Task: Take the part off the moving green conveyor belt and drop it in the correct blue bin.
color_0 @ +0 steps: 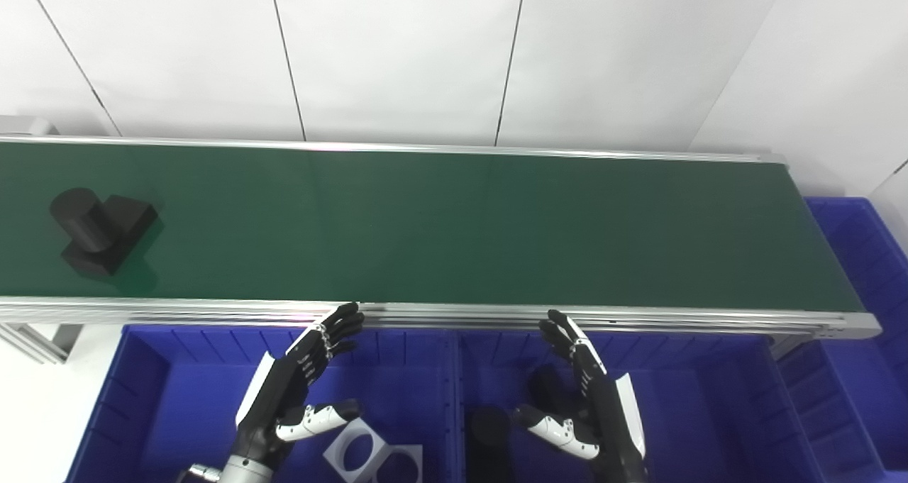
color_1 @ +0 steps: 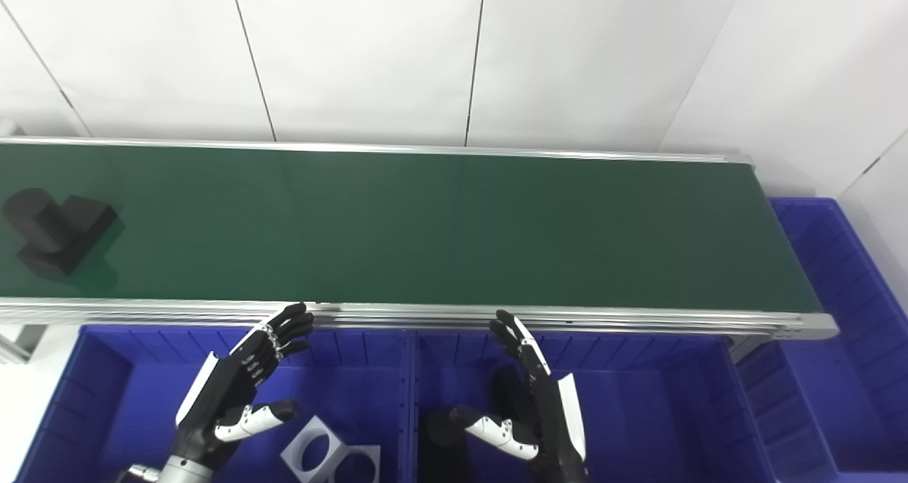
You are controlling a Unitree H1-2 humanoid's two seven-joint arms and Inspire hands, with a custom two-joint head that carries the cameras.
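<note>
One green conveyor belt (color_0: pixel 440 228) carries one black part (color_0: pixel 99 231). Three blue bins show: a left bin (color_0: pixel 142 369), a middle bin (color_0: pixel 709 398) and a third bin (color_0: pixel 862 256) past the belt's end. Two grey plates (color_0: pixel 372 458) with one round hole each and two dark parts (color_0: pixel 489 433) lie in them. Two hands show: left (color_0: pixel 294 391), right (color_0: pixel 589 398).

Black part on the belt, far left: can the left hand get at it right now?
Probably not yet. The black part sits far off to the left of the open left hand, which hovers over the left blue bin. Nothing blocks the green conveyor belt between them.
</note>
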